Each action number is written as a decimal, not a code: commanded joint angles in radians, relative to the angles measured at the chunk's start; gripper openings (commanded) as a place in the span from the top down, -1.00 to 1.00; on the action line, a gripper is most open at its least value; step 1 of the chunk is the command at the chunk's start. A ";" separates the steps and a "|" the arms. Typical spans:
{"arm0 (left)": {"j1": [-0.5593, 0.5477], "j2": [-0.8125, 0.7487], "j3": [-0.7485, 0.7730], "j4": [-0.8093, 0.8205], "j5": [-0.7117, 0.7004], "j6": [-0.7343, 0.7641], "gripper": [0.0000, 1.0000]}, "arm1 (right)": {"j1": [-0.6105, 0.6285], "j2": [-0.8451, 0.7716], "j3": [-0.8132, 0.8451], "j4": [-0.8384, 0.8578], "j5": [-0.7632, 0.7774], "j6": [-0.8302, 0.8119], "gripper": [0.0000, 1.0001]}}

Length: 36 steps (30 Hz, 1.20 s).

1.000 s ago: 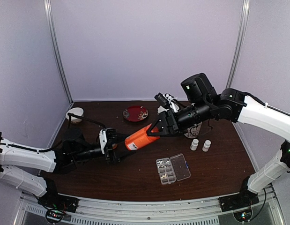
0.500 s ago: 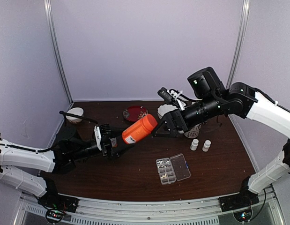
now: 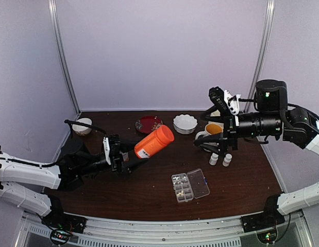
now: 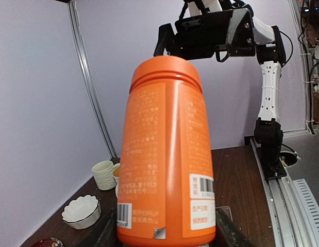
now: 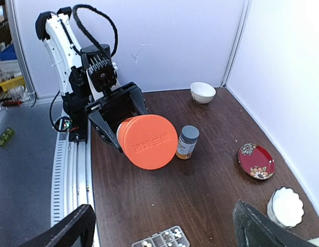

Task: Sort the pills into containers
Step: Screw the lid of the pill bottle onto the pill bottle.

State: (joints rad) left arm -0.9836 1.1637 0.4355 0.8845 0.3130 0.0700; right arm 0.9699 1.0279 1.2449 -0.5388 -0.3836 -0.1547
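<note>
The tiny whitish pills (image 3: 183,193) lie in the compartments (image 3: 180,181) of a clear, flat, rectangular plastic pill box (image 3: 202,183). It sits on the dark brown counter (image 3: 149,198) in front of the arms, with its hinged lid swung open to the right. How many pills each compartment holds is too small to tell.

Up and to the left, the left end effector (image 3: 129,158) is clamped on the base of a large orange plastic bottle (image 3: 154,141). It holds the bottle clear of the counter, tilted, cap end raised towards the right arm. The right end effector (image 5: 164,206) stands wide open, gripping nothing, well apart from the bottle and facing its cap.

Two small white bottles (image 3: 214,158) stand side by side just beyond the pill box. A grey-capped bottle (image 5: 187,141) stands upright near the left arm. Further back sit a red plate (image 3: 149,124), a white scalloped bowl (image 3: 185,123) and a white cup (image 3: 83,125).
</note>
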 commanded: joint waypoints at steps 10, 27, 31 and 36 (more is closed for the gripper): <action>-0.003 0.043 0.012 0.131 0.125 -0.116 1.00 | 0.019 0.178 0.192 -0.155 -0.153 -0.419 -0.85; -0.003 0.058 0.028 0.117 0.185 -0.124 1.00 | 0.058 0.346 0.363 -0.310 -0.128 -0.521 -0.69; -0.002 0.060 0.032 0.111 0.195 -0.125 1.00 | 0.065 0.367 0.389 -0.325 -0.122 -0.532 -0.61; -0.002 0.061 0.035 0.108 0.194 -0.124 1.00 | 0.074 0.383 0.408 -0.340 -0.116 -0.545 -0.54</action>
State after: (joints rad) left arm -0.9836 1.2194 0.4362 0.9417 0.4931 -0.0452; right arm 1.0313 1.4021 1.6157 -0.8577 -0.5163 -0.6842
